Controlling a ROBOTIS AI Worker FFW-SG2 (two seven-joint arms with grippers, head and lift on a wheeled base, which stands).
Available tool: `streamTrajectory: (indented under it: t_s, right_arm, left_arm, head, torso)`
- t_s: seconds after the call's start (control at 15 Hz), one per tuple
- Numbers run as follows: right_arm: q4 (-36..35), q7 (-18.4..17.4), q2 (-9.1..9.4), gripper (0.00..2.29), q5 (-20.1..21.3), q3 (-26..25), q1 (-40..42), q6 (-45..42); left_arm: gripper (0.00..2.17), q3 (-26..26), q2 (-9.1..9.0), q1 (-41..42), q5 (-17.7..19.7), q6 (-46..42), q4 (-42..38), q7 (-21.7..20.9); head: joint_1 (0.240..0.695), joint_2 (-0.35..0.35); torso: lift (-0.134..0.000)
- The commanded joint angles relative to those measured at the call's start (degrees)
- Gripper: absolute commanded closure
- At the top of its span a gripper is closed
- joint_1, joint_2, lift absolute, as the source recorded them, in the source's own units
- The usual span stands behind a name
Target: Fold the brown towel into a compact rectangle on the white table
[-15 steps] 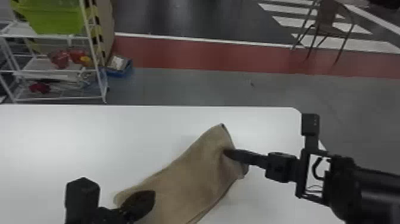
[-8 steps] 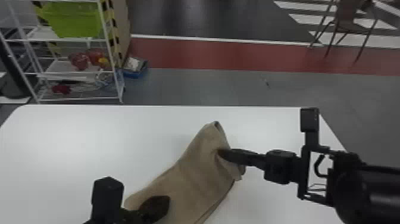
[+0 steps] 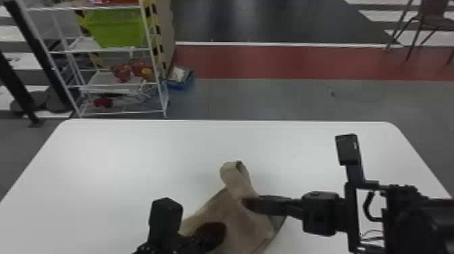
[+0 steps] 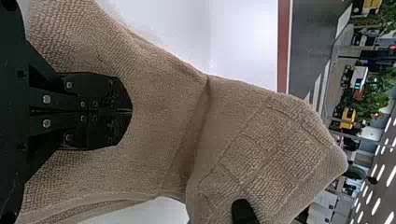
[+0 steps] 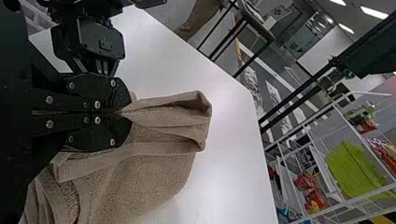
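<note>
pale glare on white table (image 3: 98,148), faint shadow, bright ceiling lights (image 5: 374,12)

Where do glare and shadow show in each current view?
Head view: soft sheen on the white table, a faint shadow left of the towel's raised fold, pale reflections on the dark floor. Left wrist view: bright tabletop, with a darker band along the towel's crease. Right wrist view: glare beyond the towel, white streaks from ceiling lights.

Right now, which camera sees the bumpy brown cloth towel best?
Left wrist view, because the bumpy brown cloth towel looks biggest, its weave clear. Head view: smaller, partly covered. Right wrist view: pinched in the right pincer.
</note>
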Motion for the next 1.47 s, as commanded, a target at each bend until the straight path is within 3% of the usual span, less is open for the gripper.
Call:
streamTrajectory:
  t_s: [0.0,0.33,0.67,1.27,1.4]
  right_arm:
    - [-0.5,0.0,0.05,1.42,0.5,0.4,-0.3,1.6]
    - [-0.4,0.0,0.05,1.42,2.0,-0.1,-0.8,2.8]
    - [-0.2,0.0,0.05,1.42,5.0,0.7,-1.0,3.7]
    - [3.2,-0.1,0.05,1.39,13.2,10.2,-2.5,3.5]
    - [5.1,-0.4,0.05,1.28,15.1,12.2,-2.7,2.7]
  left_arm:
    - [1.73,-0.3,0.09,0.8,0.1,1.2,-1.0,0.1]
    - [1.72,4.4,0.70,6.0,2.2,2.4,-10.5,-1.3]
    - [1.73,7.3,0.88,7.9,2.7,2.2,-10.0,-2.8]
    - [1.73,6.8,0.88,7.8,2.0,-0.1,-7.3,-2.8]
    - [1.73,6.7,0.88,7.8,2.0,-0.2,-7.3,-2.8]
  head:
    - [0.695,0.004]
    - [0.695,0.005]
    - [0.695,0.036]
    - [0.695,0.092]
    - [0.695,0.100]
  torso:
    - [-0.123]
    - [-0.123]
    - [-0.123]
    - [-0.123]
    - [-0.123]
